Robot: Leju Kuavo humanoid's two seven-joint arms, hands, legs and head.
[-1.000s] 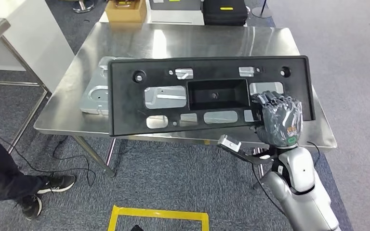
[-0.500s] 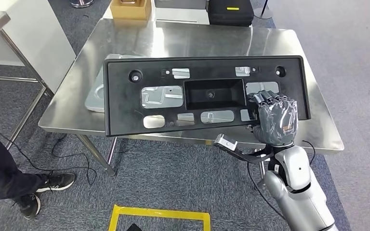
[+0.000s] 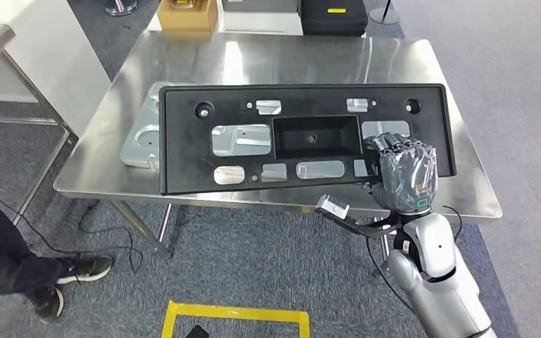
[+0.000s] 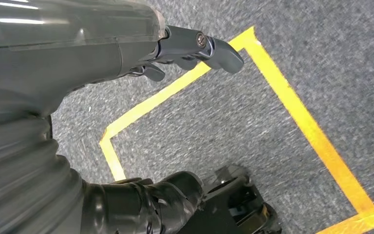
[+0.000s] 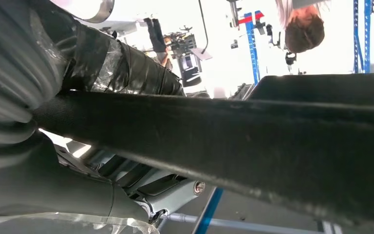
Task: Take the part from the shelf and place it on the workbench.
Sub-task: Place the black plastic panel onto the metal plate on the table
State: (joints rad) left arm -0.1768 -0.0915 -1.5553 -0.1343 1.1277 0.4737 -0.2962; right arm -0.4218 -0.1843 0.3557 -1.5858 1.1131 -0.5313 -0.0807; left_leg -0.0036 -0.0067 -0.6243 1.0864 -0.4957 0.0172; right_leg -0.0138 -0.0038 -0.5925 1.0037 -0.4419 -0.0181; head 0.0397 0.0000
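Fingers of our right hand (image 3: 405, 172) are curled around the near right corner of the black part (image 3: 303, 137), which we hold over the near half of the workbench (image 3: 458, 190); whether its underside touches the steel yet, we cannot tell. In the right wrist view the part's edge (image 5: 253, 141) runs as a thick dark bar with the taped fingers (image 5: 121, 63) wrapped over it. Our left hand (image 4: 141, 48) hangs above grey carpet and yellow floor tape (image 4: 292, 102), fingers loosely curled and holding nothing.

We judge the part to be a long, stiff moulded panel — light for its size, with a matte face that should not slip easily. Held at one corner, its far left end hangs well away from the hand, so it will want to sag or swing; a hold nearer the middle recess would balance it better. The cut-outs leave thin webs that might flex if pressed.

Beneath the part, toward its left end, lies a silvery metal plate (image 3: 141, 141), mostly covered, so we cannot read its full shape. Beyond the workbench, a cardboard box (image 3: 187, 14) and a dark case (image 3: 334, 15) are cut off by the frame. To the left of the workbench a person's legs (image 3: 7, 271) stand.
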